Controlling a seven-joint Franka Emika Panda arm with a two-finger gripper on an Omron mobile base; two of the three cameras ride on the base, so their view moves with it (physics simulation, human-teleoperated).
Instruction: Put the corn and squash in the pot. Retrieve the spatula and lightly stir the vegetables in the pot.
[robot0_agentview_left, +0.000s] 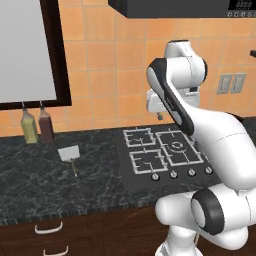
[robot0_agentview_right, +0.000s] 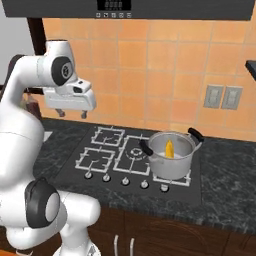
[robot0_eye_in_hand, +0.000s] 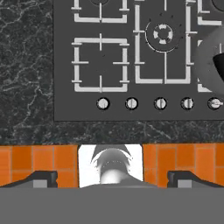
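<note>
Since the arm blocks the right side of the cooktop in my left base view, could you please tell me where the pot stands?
Observer: The pot stands at the right end of the cooktop, just behind the knobs.
Operator: Thank you. Is anything in it already?
Observer: Yes, the corn stands on end inside it, leaning against the wall.
Operator: And is the gripper carrying anything?
Observer: No, the gripper hangs open and empty, high over the left side of the cooktop.
</note>
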